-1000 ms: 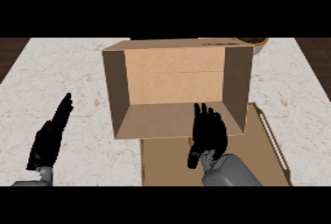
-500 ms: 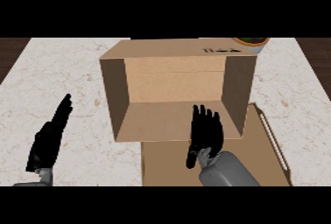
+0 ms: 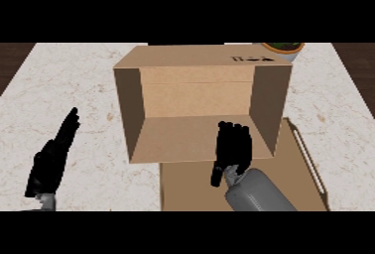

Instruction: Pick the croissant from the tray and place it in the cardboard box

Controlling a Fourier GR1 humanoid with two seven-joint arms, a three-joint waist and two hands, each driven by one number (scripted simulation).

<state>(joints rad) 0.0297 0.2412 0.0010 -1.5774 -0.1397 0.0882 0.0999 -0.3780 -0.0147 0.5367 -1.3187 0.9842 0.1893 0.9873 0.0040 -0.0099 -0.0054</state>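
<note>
Now the right hand (image 3: 233, 149) hovers, fingers curling down, at the box's (image 3: 198, 89) open front over the tray (image 3: 307, 163); left hand (image 3: 53, 158) rests open.

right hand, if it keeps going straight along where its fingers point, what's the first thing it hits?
The right hand points away from the robot into the open cardboard box. Going straight on, it would probably pass over the box's floor and meet the box's back wall first, though depth is unclear from this view.

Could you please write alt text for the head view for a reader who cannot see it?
An open cardboard box stands on a marble counter; the right hand, fingers curling, reaches over its front edge, above a tray. The left hand rests open at left.
</note>
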